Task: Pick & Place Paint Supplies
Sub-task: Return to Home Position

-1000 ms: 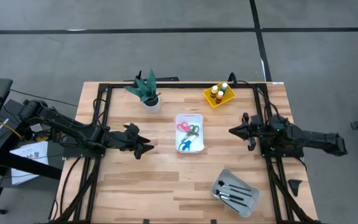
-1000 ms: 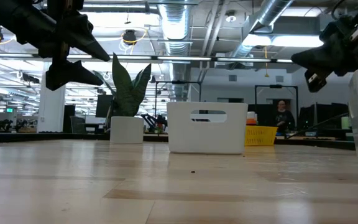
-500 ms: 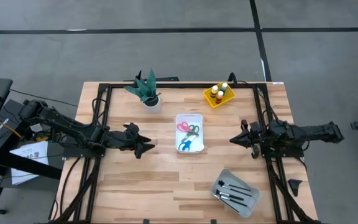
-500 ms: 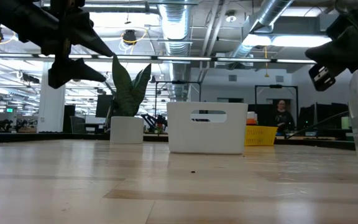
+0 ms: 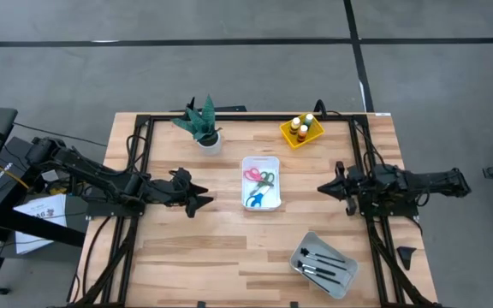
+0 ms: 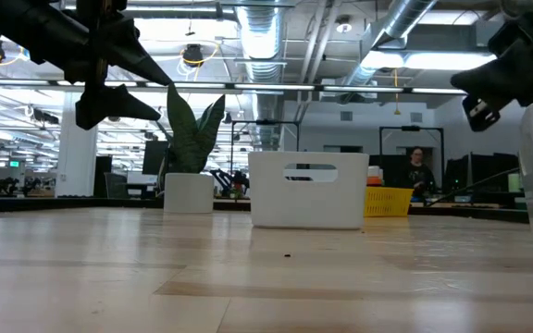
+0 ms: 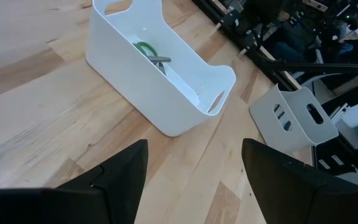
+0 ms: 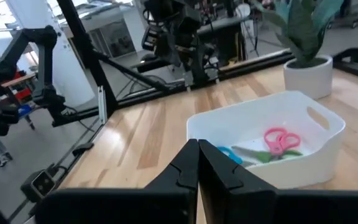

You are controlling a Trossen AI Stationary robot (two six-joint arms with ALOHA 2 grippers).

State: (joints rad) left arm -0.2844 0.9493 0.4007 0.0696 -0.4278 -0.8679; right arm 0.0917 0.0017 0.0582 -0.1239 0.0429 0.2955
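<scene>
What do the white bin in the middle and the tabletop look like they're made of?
The white bin looks like moulded plastic: smooth, slightly glossy walls, rounded corners and cut-out handles. The tabletop seems to be pale wood with a glossy finish, showing grain and plank seams.

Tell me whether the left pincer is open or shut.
Open. The left pincer, left of the white bin, shows its two dark fingers spread well apart in the wrist view, holding nothing.

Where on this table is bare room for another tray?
Widest bare wood: the near edge, bordered by left gripper, white bin and grey tray. A strip separates bin and right gripper. Crowded: far edge, with plant and yellow basket.
</scene>
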